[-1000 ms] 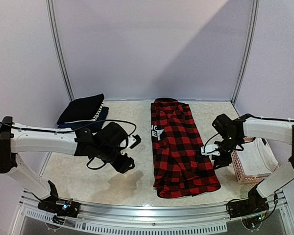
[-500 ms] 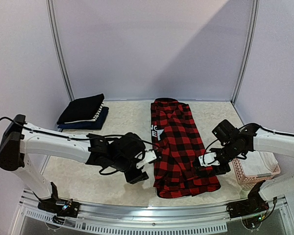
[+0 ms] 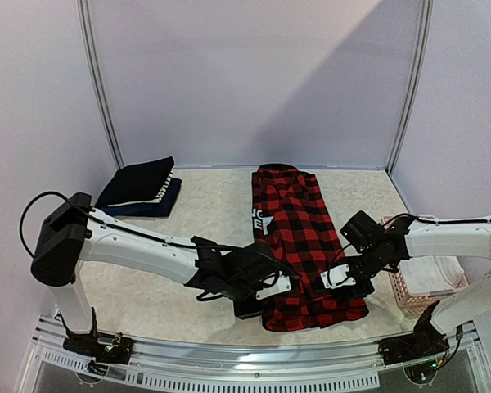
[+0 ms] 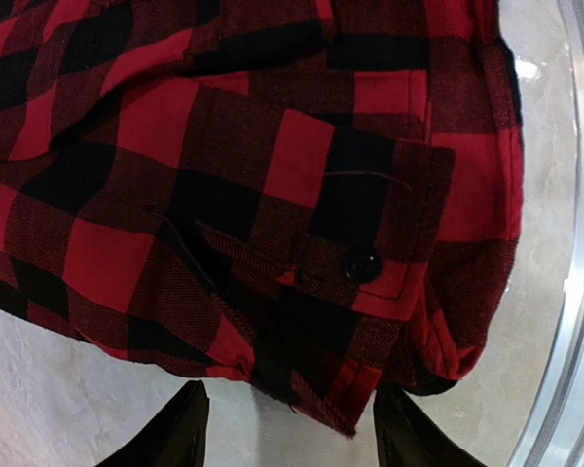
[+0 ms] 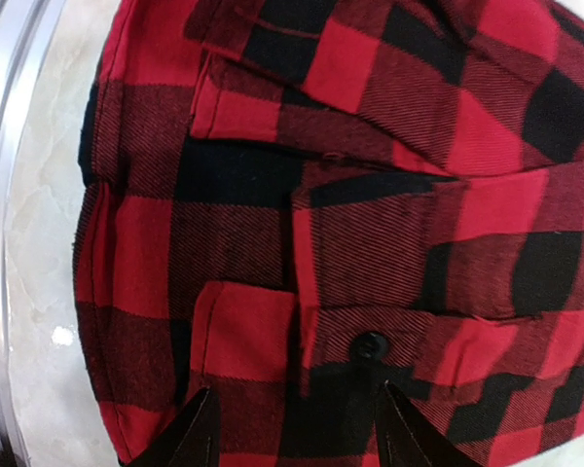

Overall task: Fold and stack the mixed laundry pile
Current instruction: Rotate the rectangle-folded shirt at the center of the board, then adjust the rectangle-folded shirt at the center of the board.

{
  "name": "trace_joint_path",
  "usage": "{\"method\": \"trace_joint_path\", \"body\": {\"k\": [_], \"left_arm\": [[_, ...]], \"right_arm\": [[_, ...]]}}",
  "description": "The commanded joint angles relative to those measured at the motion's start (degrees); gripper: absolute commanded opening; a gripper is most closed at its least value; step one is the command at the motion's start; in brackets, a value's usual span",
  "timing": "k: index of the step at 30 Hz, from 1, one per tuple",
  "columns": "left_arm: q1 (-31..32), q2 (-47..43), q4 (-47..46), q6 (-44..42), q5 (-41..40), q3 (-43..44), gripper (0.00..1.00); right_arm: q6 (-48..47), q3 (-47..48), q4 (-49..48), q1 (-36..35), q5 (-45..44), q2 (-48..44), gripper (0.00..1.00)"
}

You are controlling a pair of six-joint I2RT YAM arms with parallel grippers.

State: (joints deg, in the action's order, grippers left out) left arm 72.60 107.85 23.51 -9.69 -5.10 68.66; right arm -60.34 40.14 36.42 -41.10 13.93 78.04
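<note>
A red-and-black plaid flannel shirt (image 3: 299, 246) lies folded into a long strip down the middle of the table. My left gripper (image 3: 262, 299) sits at its near left corner, jaws open, with bare table between the fingertips and the hem (image 4: 311, 404) just ahead. My right gripper (image 3: 337, 278) hovers over the shirt's near right part, open, with plaid cloth and a black button (image 5: 371, 344) beneath it. A folded stack of navy and black clothes (image 3: 139, 187) rests at the back left.
A pink slatted basket (image 3: 397, 282) holding white cloth stands at the right edge, close behind my right arm. The table's metal front rail (image 4: 574, 243) runs just beyond the shirt's near end.
Both arms have swung inward to the shirt's near end: the left gripper moved right from open table to the near left corner, the right moved left and down onto the shirt.
</note>
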Motion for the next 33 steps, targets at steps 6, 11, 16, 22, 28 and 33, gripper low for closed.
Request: {"method": "trace_joint_path", "body": {"k": [6,11,16,22,28,33], "left_arm": [[0.76,-1.48,-1.35,1.03,-1.16,-1.73,0.59],[0.70,-4.67,-2.98,2.09,-2.19,-4.98,0.59],[0.70,-6.31,-2.96,1.18,-2.00,-6.72,0.59],[0.62,-5.74,-3.27,-0.07,-1.54,-5.66,0.59],[-0.35,-5.87,-4.02,1.95,-1.08,-4.73,0.59],[-2.64,-10.13,-7.07,4.57,0.10,-8.08,0.59]], "right_arm": [[1.14,-0.78,-5.78,-2.55,-1.01,3.50,0.50],[2.70,0.76,-5.92,-2.53,-3.25,6.64,0.23],[4.00,2.77,-0.28,-2.50,-3.37,3.48,0.07],[4.87,4.84,5.69,-2.56,-4.51,-5.77,0.04],[4.07,2.34,6.81,-2.58,-8.64,-8.81,0.03],[4.43,0.21,6.49,-2.57,-8.75,-8.62,0.09]]}}
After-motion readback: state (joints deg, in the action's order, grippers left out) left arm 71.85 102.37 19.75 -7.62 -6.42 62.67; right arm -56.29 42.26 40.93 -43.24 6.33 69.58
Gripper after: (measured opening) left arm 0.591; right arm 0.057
